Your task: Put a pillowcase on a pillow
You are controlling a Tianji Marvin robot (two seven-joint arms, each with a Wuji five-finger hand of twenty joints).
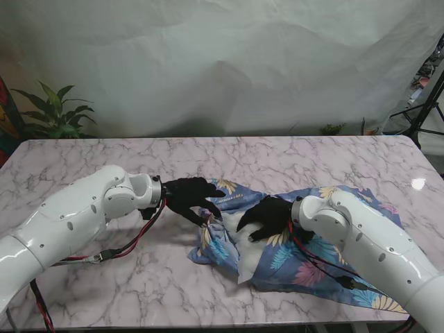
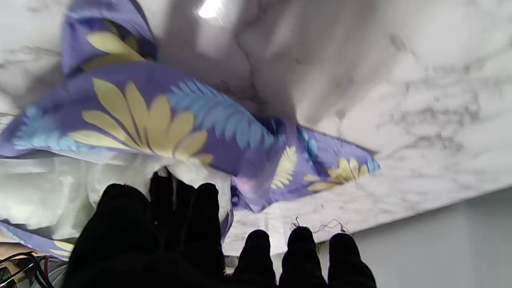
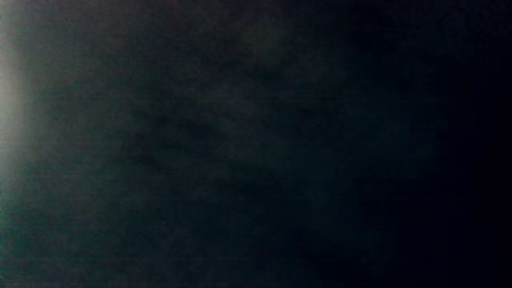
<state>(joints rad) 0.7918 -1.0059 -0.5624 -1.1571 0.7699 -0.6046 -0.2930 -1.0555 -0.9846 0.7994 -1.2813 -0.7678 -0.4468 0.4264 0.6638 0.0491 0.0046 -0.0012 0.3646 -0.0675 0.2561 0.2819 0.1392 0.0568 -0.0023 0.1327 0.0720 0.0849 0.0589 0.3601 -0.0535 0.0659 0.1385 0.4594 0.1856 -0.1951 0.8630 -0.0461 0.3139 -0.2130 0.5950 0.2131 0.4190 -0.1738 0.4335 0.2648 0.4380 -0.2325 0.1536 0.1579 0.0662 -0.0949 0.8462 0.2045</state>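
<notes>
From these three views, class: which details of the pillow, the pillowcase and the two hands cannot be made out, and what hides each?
1. Right wrist view: almost black, shows nothing usable.
2. Right hand: stand view shows it on the pillow; its grip is unreadable.
3. Pillow: mostly covered by the pillowcase.
4. Left hand: fingertips meet the fabric edge; motion blur in its wrist view leaves the pinch uncertain.
5. Pillowcase's near right corner: hidden by the right arm.
</notes>
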